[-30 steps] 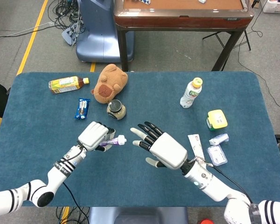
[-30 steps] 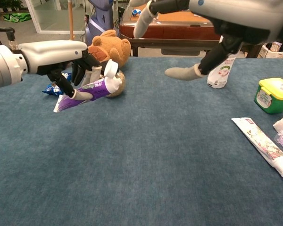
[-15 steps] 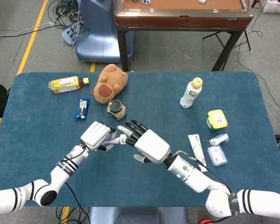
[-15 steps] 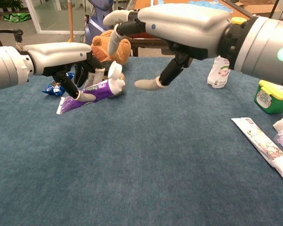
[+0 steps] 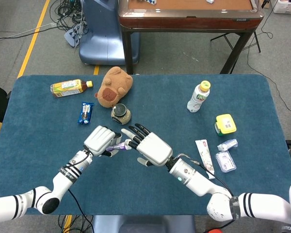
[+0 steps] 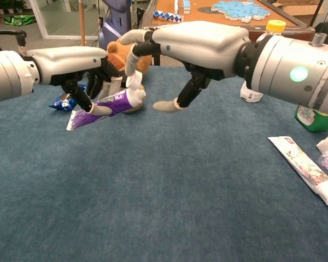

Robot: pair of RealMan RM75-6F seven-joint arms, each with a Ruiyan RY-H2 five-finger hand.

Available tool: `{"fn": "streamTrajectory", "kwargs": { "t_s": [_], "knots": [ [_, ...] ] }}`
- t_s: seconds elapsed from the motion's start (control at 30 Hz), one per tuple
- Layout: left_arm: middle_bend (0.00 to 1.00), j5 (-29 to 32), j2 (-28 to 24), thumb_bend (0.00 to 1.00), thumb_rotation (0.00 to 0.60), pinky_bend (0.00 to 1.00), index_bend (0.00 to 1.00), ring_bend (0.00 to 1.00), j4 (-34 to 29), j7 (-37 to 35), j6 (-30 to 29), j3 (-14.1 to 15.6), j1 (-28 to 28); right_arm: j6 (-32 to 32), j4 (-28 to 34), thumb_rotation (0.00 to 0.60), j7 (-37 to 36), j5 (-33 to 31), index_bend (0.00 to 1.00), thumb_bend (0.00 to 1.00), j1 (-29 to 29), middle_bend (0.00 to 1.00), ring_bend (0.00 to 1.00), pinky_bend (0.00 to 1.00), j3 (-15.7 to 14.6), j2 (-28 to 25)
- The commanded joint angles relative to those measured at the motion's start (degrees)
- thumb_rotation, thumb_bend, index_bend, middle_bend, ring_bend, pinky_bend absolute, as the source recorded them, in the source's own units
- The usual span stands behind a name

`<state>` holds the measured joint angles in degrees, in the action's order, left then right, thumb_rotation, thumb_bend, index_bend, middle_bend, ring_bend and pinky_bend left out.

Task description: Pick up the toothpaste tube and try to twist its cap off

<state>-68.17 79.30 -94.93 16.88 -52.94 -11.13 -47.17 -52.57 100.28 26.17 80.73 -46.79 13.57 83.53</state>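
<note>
Head view: the left hand is holding the purple soft-plastic toothpaste tube clear of the blue cloth-covered table, near its middle, open white flip-top cap pointing right, while the right hand is reaching in with fingers spread and holding nothing. Chest view: the left hand is clamping the tube mid-body with its flat tail drooping, and one right fingertip is lying at the cap; contact is uncertain. The tube is probably light and squashy, so grip is likely best taken near the stiff shoulder, with the small, smooth cap pinched firmly.
</note>
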Motion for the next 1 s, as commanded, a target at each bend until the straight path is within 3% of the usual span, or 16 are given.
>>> {"fn": "streamTrajectory", "kwargs": {
  "t_s": [0.03, 0.8, 1.0],
  "knots": [
    [0.72, 0.05, -0.24, 0.43, 0.600, 0.48, 0.60, 0.57, 0.17, -0.60, -0.11, 0.02, 0.10, -0.29, -0.21, 0.600, 0.02, -0.56, 0.28, 0.34, 0.07, 0.05, 0.00, 0.05, -0.46, -0.16],
    [0.73, -0.08, -1.75, 0.43, 0.600, 0.49, 0.61, 0.57, -0.73, -7.14, -0.30, -0.73, 0.52, -2.48, -4.19, 0.600, -5.22, -1.45, 0.28, 0.35, 0.24, 0.05, 0.00, 0.05, -2.82, 1.11],
    [0.73, -1.37, -1.94, 0.43, 0.600, 0.49, 0.60, 0.57, -0.48, -7.82, -1.66, -0.51, 1.06, -4.89, -2.12, 0.600, -8.17, -0.06, 0.28, 0.35, 1.60, 0.05, 0.00, 0.05, -3.09, -1.03]
  ]
}}
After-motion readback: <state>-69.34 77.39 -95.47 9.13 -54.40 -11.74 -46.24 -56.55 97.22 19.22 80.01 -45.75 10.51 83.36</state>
